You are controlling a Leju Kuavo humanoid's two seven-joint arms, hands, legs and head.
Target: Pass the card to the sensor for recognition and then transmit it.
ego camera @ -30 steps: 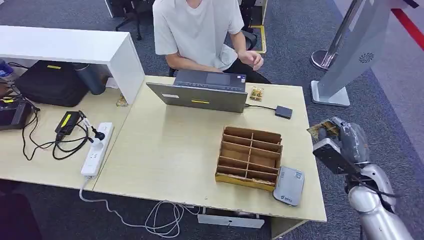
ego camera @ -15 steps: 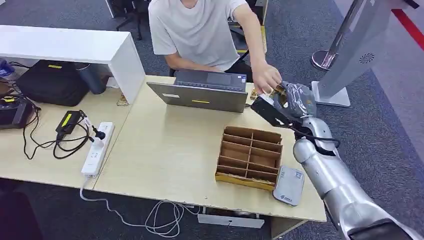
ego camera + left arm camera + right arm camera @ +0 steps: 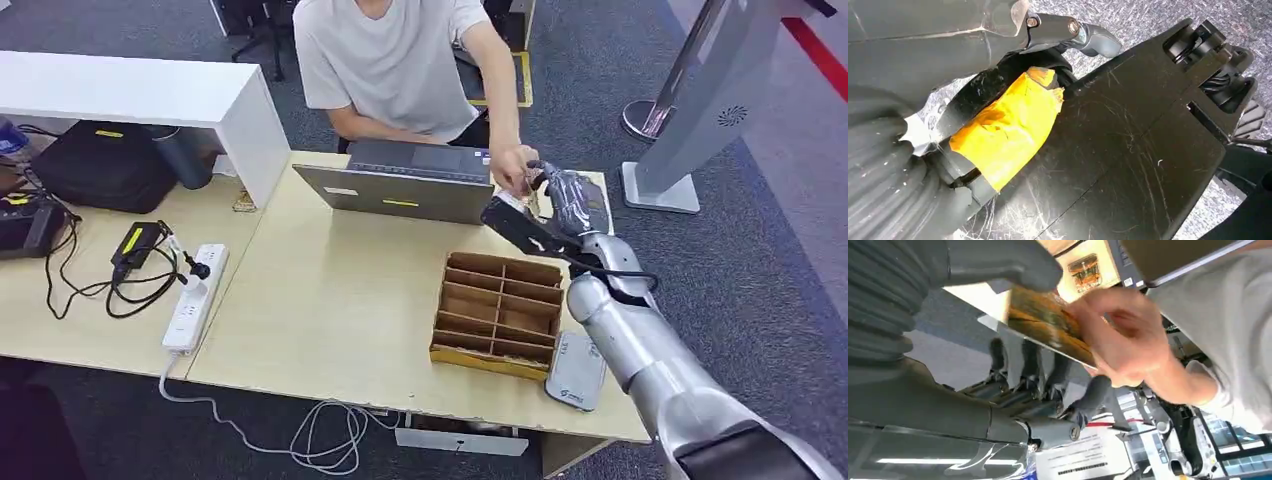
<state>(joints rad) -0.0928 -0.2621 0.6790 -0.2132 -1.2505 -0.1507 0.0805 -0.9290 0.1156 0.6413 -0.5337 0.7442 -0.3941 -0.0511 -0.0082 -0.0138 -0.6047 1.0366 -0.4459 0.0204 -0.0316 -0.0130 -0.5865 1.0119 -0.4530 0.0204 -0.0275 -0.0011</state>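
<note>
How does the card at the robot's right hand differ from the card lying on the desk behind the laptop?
The held card is off the desk, between the right hand and the person's hand; the loose card lies flat on the desk, untouched. In the right wrist view the held card is tilted and blurred, the loose card sharper. Both look brown-gold and patterned.

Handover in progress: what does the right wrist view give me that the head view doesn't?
Right wrist alone: the card's printed face, the thumb lying on it, and the person's fingers pinching its far end. Head view alone: the setting, with the cardboard organizer, grey reader and laptop on the table. Both: the right hand meeting the person's hand.
</note>
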